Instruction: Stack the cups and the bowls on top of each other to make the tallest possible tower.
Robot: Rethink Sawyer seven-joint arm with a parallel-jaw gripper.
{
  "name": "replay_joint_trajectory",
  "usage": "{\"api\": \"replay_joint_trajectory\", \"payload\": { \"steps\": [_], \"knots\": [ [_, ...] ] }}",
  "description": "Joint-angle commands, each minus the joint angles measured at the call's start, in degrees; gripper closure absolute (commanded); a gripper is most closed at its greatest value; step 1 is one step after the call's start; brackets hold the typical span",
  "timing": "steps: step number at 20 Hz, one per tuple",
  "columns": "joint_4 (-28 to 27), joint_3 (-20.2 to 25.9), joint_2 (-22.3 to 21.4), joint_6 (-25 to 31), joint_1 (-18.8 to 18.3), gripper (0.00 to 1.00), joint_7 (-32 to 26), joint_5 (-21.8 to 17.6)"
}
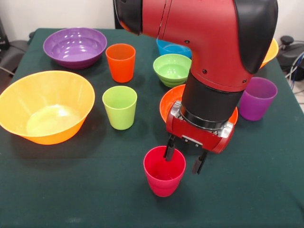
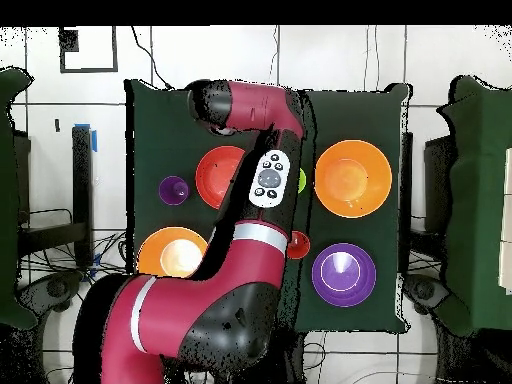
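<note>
My gripper point(image 1: 184, 156) hangs open over the crimson cup point(image 1: 164, 172) near the table's front edge. One finger point(image 1: 169, 148) dips inside the cup's rim and the other hangs outside its right wall. The lime green cup point(image 1: 119, 107), orange-red cup point(image 1: 120, 62) and purple cup point(image 1: 257, 98) stand upright, each alone. The red-orange bowl point(image 1: 170, 102) lies just behind the gripper, partly hidden by it. A large orange bowl point(image 1: 46, 105) sits at the left, and the purple bowl point(image 1: 75, 46) behind it. No tower is in view. In the overhead view the arm hides the gripper.
The small lime green bowl point(image 1: 172, 69) and the blue bowl point(image 1: 166, 46) sit behind the arm. A second orange bowl point(image 1: 271, 51) peeks out at the right. The dark green table point(image 1: 95, 190) ends close in front of the crimson cup.
</note>
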Motion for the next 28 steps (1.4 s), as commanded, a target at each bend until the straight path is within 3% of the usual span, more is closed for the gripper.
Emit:
{"api": "replay_joint_trajectory", "payload": {
  "steps": [1,16,28],
  "knots": [
    [0.1,5.9,1.6,-2.6,-0.6,0.0,-3.7,-4.1],
    [4.1,6.3,-2.4,1.3,0.0,0.0,-3.9,-3.3],
    [12.8,8.5,-7.3,-1.3,-1.2,0.0,-7.2,-4.7]
  ]
}}
